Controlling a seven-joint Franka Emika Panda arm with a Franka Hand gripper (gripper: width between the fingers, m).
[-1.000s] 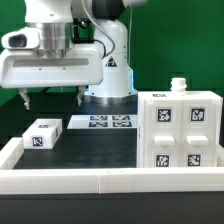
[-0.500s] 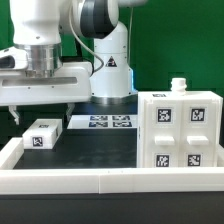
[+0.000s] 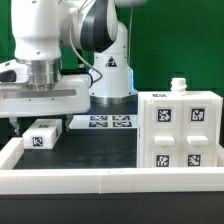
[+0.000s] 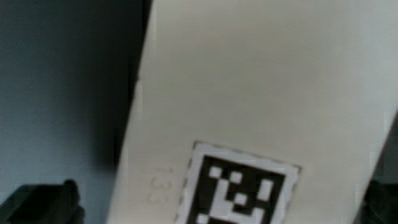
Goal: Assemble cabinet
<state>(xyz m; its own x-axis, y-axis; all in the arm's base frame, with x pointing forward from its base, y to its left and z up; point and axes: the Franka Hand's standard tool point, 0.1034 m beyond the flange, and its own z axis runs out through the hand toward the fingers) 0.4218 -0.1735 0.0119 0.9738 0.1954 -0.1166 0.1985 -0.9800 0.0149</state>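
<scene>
On the black table (image 3: 100,150), gripper (image 3: 43,122) spread wide just above a small white tagged block (image 3: 43,134), cabinet (image 3: 180,135) well apart toward the exterior view's right

The wrist view crops the blurred small white block (image 4: 249,90).

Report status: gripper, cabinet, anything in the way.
Gripper open, low over small tagged block. Cabinet upright at exterior view's right, untouched. No obstruction seen.
</scene>
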